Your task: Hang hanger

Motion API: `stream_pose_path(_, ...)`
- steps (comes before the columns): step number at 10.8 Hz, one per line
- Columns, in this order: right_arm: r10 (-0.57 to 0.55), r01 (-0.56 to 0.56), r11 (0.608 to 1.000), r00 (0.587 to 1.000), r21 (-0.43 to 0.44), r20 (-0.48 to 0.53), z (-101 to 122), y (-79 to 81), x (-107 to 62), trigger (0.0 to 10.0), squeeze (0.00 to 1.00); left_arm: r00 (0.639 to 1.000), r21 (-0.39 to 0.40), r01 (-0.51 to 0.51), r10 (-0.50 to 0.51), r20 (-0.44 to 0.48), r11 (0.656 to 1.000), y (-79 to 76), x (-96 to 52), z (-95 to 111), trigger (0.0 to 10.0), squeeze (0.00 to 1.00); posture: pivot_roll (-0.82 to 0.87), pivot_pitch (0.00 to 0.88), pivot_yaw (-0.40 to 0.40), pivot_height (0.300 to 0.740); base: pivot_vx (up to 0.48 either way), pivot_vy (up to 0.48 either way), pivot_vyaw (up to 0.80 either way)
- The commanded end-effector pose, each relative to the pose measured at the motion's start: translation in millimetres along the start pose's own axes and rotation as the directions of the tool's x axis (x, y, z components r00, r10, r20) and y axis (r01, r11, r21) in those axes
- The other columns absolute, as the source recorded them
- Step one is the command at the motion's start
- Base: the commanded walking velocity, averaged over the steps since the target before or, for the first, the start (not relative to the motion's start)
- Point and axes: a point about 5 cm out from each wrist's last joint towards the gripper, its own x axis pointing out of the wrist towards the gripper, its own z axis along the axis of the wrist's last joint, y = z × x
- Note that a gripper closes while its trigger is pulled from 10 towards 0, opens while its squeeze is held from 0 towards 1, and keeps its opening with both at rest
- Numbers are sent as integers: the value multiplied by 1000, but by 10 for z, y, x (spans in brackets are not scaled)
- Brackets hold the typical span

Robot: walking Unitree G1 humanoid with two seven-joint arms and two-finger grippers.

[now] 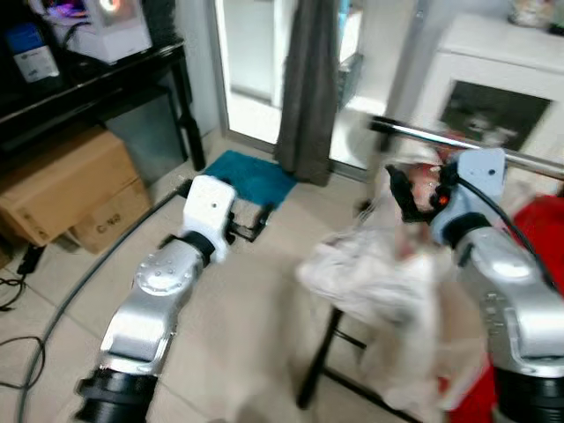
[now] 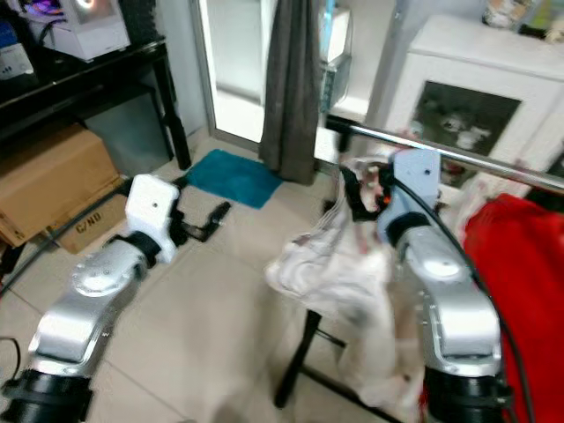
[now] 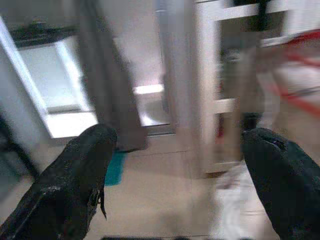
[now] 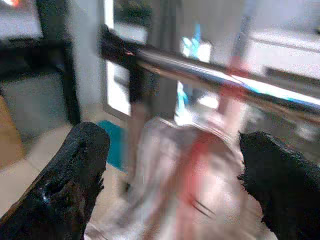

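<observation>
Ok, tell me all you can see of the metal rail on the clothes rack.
The metal rail is a shiny chrome bar with a black end cap, lying roughly level on a black upright. A red hanger hook seems to sit over it, pale cloth drooping below. The right gripper is close beneath it, fingers open.

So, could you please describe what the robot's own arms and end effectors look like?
Both arms are glossy silver shells with black joint rings. The left arm ends in a boxy white wrist; the right arm in a pale one trailing a black cable. Each end effector carries two long, matte black fingers.
</observation>
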Motion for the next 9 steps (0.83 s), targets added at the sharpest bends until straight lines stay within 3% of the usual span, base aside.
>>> stream_pose_path(1,20,-20,1000,1000,12,-3,33,25,-5,10000,0,1000,18,5,-6,14,1000,38,-19,38,10000,0,-80,0,-7,740,0,0,0)
stream_pose_path(3,65,-59,995,995,83,-78,10,92,58,10000,0,978,30,208,-209,15,978,-51,-94,63,10000,0,-72,0,-15,740,0,0,0)
stream_pose_path(4,117,-102,982,989,157,-87,44,160,109,10000,0,950,59,312,-310,-28,948,-67,-177,26,10000,0,-64,0,-22,740,0,0,0)
stream_pose_path(7,49,-27,992,984,127,-169,19,122,216,10000,0,923,69,382,-377,-79,922,-71,-268,-29,10000,0,-50,0,-31,740,0,0,0)
stream_pose_path(8,-65,93,986,978,140,-198,20,-15,251,10000,0,917,68,397,-392,-79,915,-98,-270,-33,10000,0,-50,0,-36,740,0,0,0)
stream_pose_path(9,-82,112,983,977,149,-197,75,-85,237,10000,0,913,62,405,-400,-78,912,-116,-271,-38,10000,0,-52,0,-36,740,0,0,0)
